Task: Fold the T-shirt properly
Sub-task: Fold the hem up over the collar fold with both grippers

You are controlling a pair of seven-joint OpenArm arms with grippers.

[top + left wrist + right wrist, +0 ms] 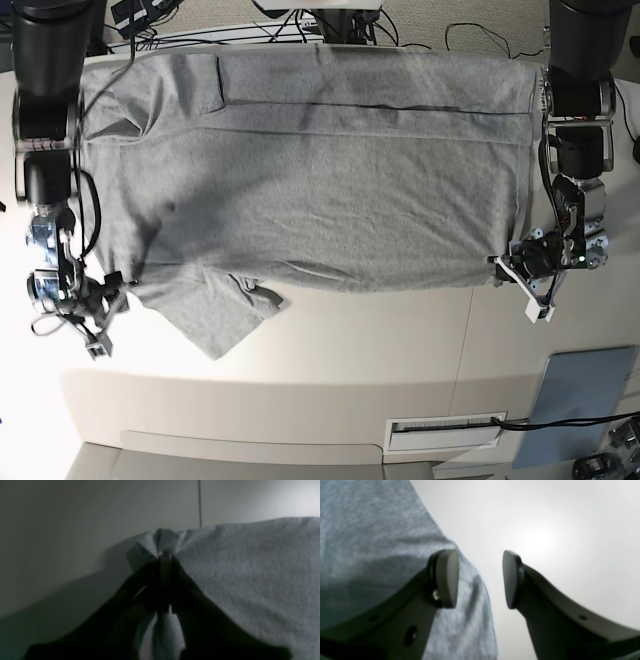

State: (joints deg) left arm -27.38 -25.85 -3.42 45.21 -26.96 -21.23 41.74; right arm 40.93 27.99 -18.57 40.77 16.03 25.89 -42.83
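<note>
Grey T-shirt (320, 170) lies spread flat across the far half of the white tabletop (330, 350), plain side up, one sleeve (225, 310) sticking out toward the near edge on the base view's left.

Left arm comes down the base view's right side, bent low at the wrist. Left gripper (505, 265) sits at the shirt's near corner there. Left wrist view: left gripper (165, 557) is closed tight, cloth (250, 575) bunched and puckered between the dark fingers (150, 580).

Right arm hangs down the opposite side. Right gripper (110, 285) is low beside the sleeve edge. Right wrist view: right gripper (480, 580) is about half open with nothing between the pads (447, 578), shirt fabric (370, 542) beneath the one pad, bare tabletop under the other.

Near half of the tabletop is open. A grey-blue panel (585, 405) lies at the near corner below the left gripper. Cables (300, 25) run along the far edge, seen only from the base view.
</note>
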